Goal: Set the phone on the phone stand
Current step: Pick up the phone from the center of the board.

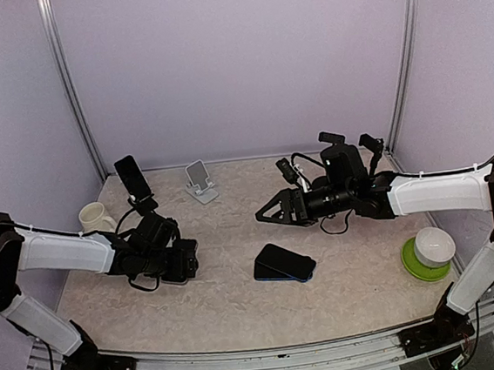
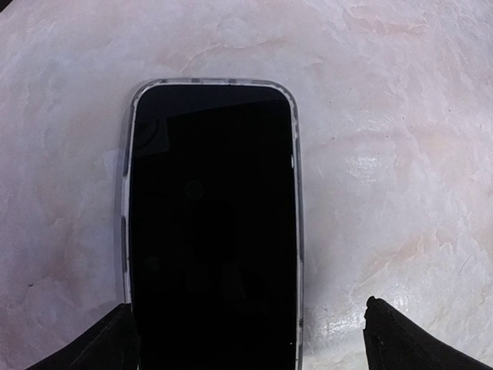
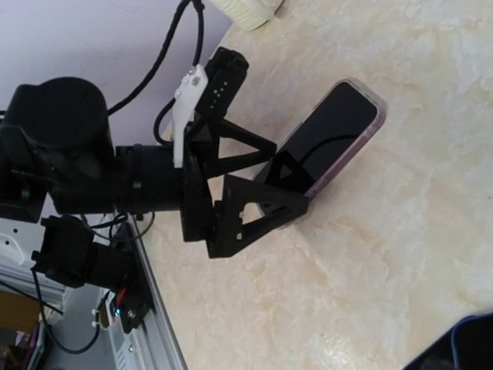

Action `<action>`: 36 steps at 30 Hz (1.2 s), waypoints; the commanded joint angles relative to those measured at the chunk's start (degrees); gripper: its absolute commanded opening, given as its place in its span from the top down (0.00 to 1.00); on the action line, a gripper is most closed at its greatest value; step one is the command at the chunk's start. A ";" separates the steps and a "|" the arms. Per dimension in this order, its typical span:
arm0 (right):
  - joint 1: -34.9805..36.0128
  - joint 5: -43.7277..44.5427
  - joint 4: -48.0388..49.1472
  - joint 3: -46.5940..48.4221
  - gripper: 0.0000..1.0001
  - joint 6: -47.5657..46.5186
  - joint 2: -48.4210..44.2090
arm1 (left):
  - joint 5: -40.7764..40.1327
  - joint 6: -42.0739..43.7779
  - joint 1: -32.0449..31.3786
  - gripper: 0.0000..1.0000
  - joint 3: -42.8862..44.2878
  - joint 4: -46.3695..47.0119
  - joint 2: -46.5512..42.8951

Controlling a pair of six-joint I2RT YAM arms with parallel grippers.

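A black phone [image 2: 212, 223] in a clear case lies flat on the marble table. My left gripper [image 2: 246, 327] is open right above its near end, one finger [image 2: 104, 343] at the phone's left edge and the other [image 2: 408, 339] well off its right edge. From the right wrist view the same phone [image 3: 339, 123] juts out from under the left gripper [image 3: 266, 193]. The white phone stand [image 1: 199, 182] is empty at the back centre. My right gripper [image 1: 267, 211] hovers open mid-table, holding nothing.
A second dark phone [image 1: 283, 263] with a blue edge lies mid-table. Another black phone [image 1: 132, 177] is propped upright at the back left. Beside the left arm is a cream mug [image 1: 95, 219]. At the right, a white bowl [image 1: 433, 244] sits on a green plate [image 1: 417, 269].
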 commanded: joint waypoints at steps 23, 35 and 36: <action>-0.32 -1.24 1.55 -0.10 0.00 -0.18 0.38 | -4.48 -0.02 -1.85 0.01 -3.58 0.50 -2.20; -0.36 -1.37 1.68 0.03 0.00 -0.08 0.41 | -1.42 0.38 -1.85 0.02 -3.92 0.63 0.17; -0.32 -1.37 1.75 0.05 0.00 -0.09 0.47 | -1.20 0.46 -1.85 0.03 -3.98 0.60 0.19</action>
